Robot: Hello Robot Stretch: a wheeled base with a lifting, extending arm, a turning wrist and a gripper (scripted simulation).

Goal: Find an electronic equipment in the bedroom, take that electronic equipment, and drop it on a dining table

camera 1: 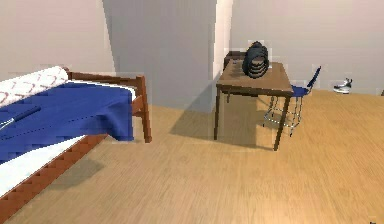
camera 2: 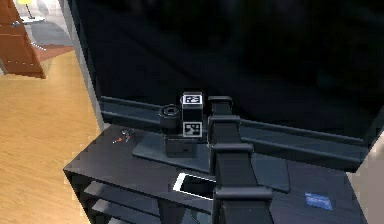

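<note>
— So, which step are you working on?
— You're attempting the pick-up. The gripper (camera 2: 168, 128) is showing at the frame's middle, against the television (camera 2: 250, 60) base, above the dark surface (camera 2: 110, 170). I cannot tell whether it is grasping anything.
— And where is the phone (camera 2: 195, 186) lying?
— Lower middle, flat on that surface, just left of the arm (camera 2: 235, 170). You're likely needing to draw the arm back toward it.
</note>
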